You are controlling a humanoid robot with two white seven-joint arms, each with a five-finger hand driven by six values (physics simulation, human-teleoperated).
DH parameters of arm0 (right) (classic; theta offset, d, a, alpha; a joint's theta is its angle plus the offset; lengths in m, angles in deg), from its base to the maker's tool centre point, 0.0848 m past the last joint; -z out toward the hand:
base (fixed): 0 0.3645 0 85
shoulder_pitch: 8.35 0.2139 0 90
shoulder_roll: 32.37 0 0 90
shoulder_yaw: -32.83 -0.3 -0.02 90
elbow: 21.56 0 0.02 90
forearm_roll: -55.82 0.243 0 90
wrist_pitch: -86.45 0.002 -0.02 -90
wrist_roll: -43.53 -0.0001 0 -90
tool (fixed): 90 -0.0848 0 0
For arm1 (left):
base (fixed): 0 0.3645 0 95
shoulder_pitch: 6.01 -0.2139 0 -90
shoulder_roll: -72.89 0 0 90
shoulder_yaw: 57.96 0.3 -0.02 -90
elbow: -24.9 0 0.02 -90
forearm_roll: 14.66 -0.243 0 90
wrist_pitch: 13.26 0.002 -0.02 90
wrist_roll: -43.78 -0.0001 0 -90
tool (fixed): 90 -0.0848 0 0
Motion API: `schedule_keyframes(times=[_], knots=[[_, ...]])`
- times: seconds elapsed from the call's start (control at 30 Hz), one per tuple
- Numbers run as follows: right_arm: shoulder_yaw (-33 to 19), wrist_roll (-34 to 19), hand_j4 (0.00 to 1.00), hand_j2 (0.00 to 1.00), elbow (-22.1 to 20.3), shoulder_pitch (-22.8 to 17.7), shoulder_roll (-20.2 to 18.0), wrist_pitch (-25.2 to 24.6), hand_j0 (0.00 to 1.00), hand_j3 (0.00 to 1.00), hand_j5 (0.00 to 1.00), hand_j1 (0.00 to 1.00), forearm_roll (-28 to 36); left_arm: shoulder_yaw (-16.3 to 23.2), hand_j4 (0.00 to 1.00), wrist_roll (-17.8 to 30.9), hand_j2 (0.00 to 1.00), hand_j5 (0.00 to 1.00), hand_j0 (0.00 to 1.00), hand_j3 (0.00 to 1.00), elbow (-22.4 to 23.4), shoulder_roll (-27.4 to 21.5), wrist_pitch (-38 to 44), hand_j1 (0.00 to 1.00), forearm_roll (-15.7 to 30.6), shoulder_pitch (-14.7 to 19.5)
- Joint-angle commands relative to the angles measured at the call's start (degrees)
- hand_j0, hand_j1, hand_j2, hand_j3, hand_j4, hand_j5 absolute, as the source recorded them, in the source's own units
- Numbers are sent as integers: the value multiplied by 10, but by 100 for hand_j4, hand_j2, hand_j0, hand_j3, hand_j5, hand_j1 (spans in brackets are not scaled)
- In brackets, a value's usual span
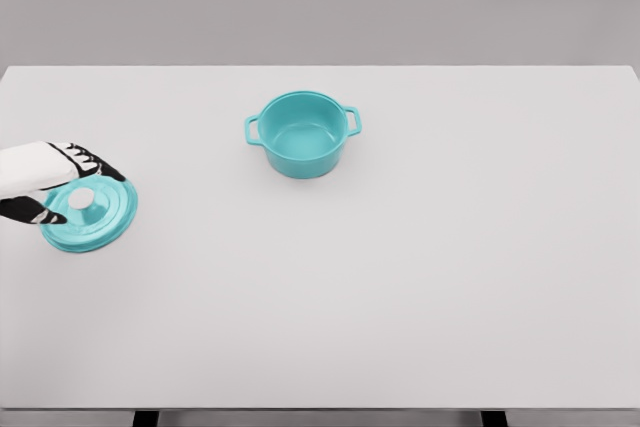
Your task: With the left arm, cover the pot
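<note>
A teal pot (303,133) with two side handles stands uncovered on the white table (400,277), left of the middle toward the far edge. Its teal lid (92,213) with a silver knob (81,198) lies flat near the table's left edge. My left hand (62,187) comes in from the left edge and reaches over the lid. Its upper fingers (92,161) stretch above the knob and a lower finger lies left of the knob. The fingers are spread around the knob without closing on it. The right arm does not show.
Bare white tabletop lies between the lid and the pot and across the whole right half. The table's front edge runs along the bottom of the picture, with dark legs below it.
</note>
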Motion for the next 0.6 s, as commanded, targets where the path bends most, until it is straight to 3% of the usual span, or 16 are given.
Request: schedule_keyframes(times=[0.0, 0.13, 0.27, 0.57], knots=[[0, 0, 100, 100, 0, 0, 0, 0, 100, 100, 100, 100, 0, 0, 85, 0, 85, 85, 85, 85, 16, 1, 1, 85, 3, 0], [0, 0, 100, 100, 0, 0, 0, 0, 100, 100, 100, 100, 0, 1, 82, 0, 82, 82, 82, 82, 33, 19, 1, 82, 0, 6], [0, 0, 100, 100, 0, 0, 0, 0, 100, 100, 100, 100, 0, 27, 82, 0, 82, 82, 82, 82, 51, 20, 1, 82, -4, 14], [0, 0, 100, 100, 0, 0, 0, 0, 100, 100, 100, 100, 0, 29, 82, 0, 82, 82, 82, 82, 75, 39, 1, 82, -20, 27]])
